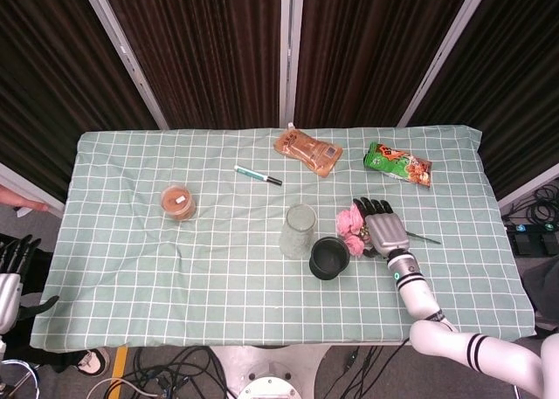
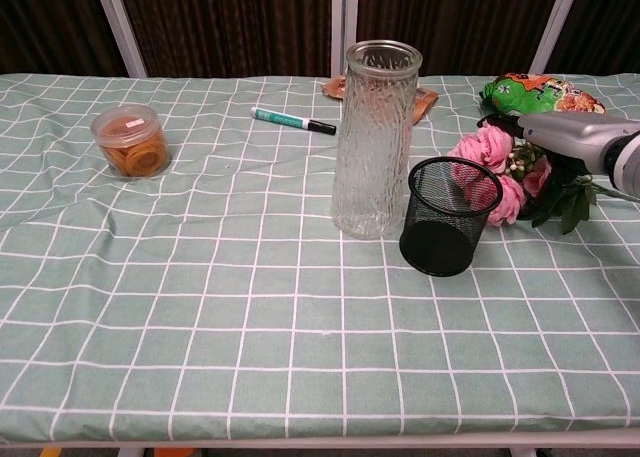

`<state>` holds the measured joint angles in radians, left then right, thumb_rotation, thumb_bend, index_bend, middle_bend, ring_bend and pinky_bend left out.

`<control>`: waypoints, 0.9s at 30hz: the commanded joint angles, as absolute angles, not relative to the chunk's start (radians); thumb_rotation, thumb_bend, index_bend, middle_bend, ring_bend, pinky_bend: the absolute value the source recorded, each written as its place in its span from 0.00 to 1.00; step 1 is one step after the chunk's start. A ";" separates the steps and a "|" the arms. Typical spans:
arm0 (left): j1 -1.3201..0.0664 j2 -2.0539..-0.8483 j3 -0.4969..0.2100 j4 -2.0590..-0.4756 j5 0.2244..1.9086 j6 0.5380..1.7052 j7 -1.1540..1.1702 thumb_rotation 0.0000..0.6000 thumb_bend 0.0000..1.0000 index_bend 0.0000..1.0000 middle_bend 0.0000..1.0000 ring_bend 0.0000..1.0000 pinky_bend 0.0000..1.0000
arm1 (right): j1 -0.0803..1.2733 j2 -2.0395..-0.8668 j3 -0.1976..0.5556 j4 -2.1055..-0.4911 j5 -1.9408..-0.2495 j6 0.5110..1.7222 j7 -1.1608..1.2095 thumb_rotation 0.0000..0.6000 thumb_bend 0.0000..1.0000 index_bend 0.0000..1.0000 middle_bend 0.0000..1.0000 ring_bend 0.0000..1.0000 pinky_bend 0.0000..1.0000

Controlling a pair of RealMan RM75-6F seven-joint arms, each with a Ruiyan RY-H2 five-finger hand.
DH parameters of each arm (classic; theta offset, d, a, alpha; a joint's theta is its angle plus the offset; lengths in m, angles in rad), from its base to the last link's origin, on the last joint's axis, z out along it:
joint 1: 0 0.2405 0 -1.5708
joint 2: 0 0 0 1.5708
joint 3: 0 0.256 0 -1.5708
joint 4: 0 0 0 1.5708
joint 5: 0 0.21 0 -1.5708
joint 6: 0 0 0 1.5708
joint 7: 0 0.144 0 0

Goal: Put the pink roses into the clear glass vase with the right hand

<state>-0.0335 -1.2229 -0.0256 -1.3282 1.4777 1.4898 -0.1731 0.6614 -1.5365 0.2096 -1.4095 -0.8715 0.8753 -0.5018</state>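
Roses lie on worktop beside mesh cup, outside vase. Right hand spread over them, grasping nothing. Advice: grip stems, not blooms.

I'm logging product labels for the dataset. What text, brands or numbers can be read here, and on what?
None can be read.
Green snack bag: printed graphics, lettering too blurred.
Orange pouch: no legible text.
Marker: teal barrel, any print too small.
Clear tub of snacks: no legible label.
Glass vase and black mesh cup: no markings.
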 commanded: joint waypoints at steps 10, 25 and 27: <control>-0.028 -1.232 -0.025 -1.302 1.471 1.484 -0.198 1.00 0.01 0.07 0.00 0.00 0.06 | 0.684 -1.628 0.213 -1.300 -0.901 0.961 -0.482 1.00 0.18 0.35 0.41 0.14 0.13; -0.029 -1.236 -0.026 -1.301 1.479 1.487 -0.196 1.00 0.01 0.08 0.00 0.00 0.06 | 0.655 -1.553 0.248 -1.402 -0.983 1.065 -0.417 1.00 0.23 0.56 0.48 0.23 0.22; -0.031 -1.236 -0.026 -1.304 1.480 1.485 -0.189 1.00 0.01 0.07 0.00 0.00 0.06 | 0.650 -1.502 0.275 -1.465 -1.016 1.101 -0.397 1.00 0.23 0.56 0.48 0.23 0.22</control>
